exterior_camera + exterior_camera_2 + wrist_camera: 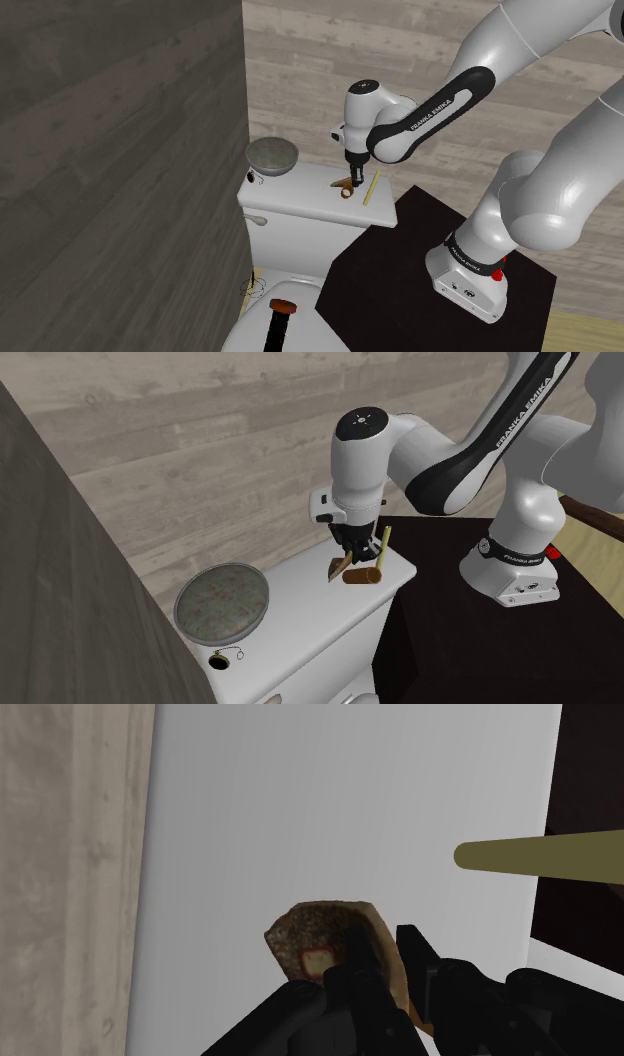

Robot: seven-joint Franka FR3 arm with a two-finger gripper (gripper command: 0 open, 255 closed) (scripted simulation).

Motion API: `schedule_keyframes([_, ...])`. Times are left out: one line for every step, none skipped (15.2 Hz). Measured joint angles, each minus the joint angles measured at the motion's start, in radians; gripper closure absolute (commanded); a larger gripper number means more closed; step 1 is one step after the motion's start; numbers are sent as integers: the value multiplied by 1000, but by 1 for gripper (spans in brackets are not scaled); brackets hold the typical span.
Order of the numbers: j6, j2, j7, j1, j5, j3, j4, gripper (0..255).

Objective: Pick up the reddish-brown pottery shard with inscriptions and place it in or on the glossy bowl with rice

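All-black two-finger gripper (388, 960) of the white arm, set low over the flat white toilet-tank lid (300, 614), its fingers (362, 966) drawn narrow and clasping one edge of the reddish-brown pottery shard (308, 940), a speckled, curved fragment bearing a pale, red-bordered mark; the shard projects forward of the fingertips and hangs tilted beneath them in the second exterior view, and whether its lower tip touches the lid cannot be told. A slender olive-yellow stick (540, 856) lies just beside the gripper on the side away from the shard, and a short brown cylinder (362, 577) rests on the lid close under the gripper. The glossy round bowl with a speckled grainy filling (222, 600) stands well apart from the gripper, at the far end of the same lid, on the shard's side. Step in hand, as judged: lifting and carrying. The hold is on an edge only, so the shard may pivot or slip; a straight rise clear of the stick and cylinder, then a level, unhurried pass along the lid, with release low over the bowl's middle, would suit best
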Motion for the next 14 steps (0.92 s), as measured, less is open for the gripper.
schedule_keyframes([0, 0, 0, 0, 0, 0, 0, 255])
schedule_keyframes([-7, -6, -2, 1, 2, 0, 1, 255])
schedule_keyframes([-19, -16, -5, 1, 3, 0, 3, 255])
schedule_keyframes([-33, -30, -9, 1, 6, 1, 4, 255])
schedule_keyframes([-50, -46, -13, 1, 8, 1, 6, 255])
schedule_keyframes([-66, -60, -13, 3, 11, 3, 7, 255])
schedule_keyframes([-80, -72, -18, 3, 13, 2, 10, 255])
schedule_keyframes([-98, -87, -22, 4, 16, 3, 13, 255])
schedule_keyframes([-117, -102, -23, 6, 21, 6, 16, 255])
schedule_keyframes([-135, -116, -27, 7, 23, 7, 21, 255])
schedule_keyframes([-151, -129, -30, 8, 25, 7, 23, 255])
schedule_keyframes([-168, -141, -33, 9, 29, 8, 29, 255])
schedule_keyframes([-183, -153, -37, 9, 30, 8, 32, 255])
schedule_keyframes([-198, -166, -39, 9, 32, 9, 33, 255])
